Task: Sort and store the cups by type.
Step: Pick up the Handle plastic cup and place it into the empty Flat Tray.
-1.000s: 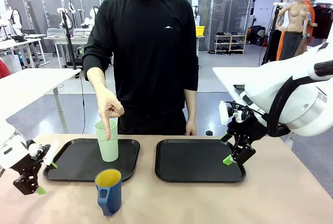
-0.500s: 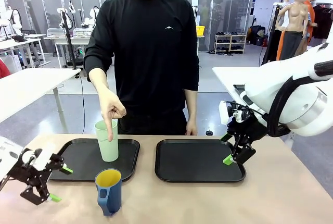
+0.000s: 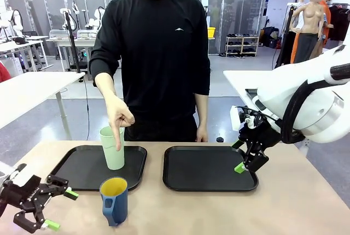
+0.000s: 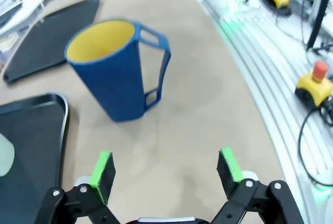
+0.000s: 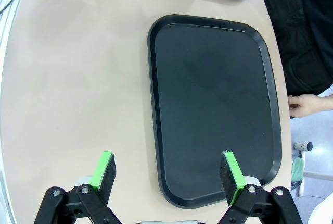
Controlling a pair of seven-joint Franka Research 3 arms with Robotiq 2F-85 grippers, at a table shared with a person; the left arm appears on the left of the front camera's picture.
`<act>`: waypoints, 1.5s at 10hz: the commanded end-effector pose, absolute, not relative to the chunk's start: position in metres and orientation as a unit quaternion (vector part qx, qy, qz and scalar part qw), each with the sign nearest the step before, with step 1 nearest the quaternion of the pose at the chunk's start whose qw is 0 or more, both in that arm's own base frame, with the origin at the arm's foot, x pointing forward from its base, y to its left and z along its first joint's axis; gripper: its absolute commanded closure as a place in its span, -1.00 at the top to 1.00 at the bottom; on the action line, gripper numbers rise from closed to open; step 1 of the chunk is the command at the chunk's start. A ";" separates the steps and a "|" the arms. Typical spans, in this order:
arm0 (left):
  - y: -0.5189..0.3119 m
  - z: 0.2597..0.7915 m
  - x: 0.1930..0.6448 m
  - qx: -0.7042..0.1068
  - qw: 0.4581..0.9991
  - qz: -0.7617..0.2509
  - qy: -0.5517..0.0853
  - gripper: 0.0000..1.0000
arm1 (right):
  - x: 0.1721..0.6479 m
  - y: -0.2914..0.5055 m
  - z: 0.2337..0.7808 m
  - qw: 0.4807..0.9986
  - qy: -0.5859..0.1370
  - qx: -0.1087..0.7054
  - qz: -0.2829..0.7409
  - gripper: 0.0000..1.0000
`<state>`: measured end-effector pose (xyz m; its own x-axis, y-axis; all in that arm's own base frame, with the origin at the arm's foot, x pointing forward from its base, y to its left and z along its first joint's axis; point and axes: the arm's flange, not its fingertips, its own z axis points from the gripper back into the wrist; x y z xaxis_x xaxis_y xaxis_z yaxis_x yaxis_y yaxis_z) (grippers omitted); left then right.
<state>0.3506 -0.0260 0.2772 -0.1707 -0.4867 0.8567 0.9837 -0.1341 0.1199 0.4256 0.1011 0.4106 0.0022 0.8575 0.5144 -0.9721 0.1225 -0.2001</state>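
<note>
The blue mug (image 3: 114, 201) stands upright on the bench (image 3: 164, 213), just in front of the near edge of the left tray (image 3: 82, 170). Its long axis is vertical and its yellow mouth faces up. Its handle points toward the robot's side of the bench. The left hand (image 3: 61, 210) is near the mug on its left, low over the bench, with jaws fully spread and empty. The mug tapers toward its base, so a sideways contact from one finger is likely to tip or slide it. A finger entering the handle loop could twist the mug out of line. The mint-green tumbler (image 3: 112, 150) stands upright on the left tray, mouth up, under the person's pointing hand (image 3: 120, 119). Any lift path toward that tray risks contact with both. The right hand (image 5: 167, 172) is open and empty over the right tray (image 5: 208, 104).
</note>
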 end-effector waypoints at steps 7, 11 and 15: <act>-0.022 0.264 0.368 -0.452 0.480 -0.582 -0.477 1.00 | 0.425 0.101 0.411 0.702 -0.266 0.101 0.653 1.00; -0.031 0.299 0.356 -0.436 0.504 -0.599 -0.445 1.00 | 0.425 0.101 0.411 0.702 -0.266 0.101 0.653 1.00; -0.036 0.282 0.380 -0.461 0.503 -0.576 -0.450 1.00 | 0.425 0.101 0.411 0.702 -0.266 0.101 0.653 1.00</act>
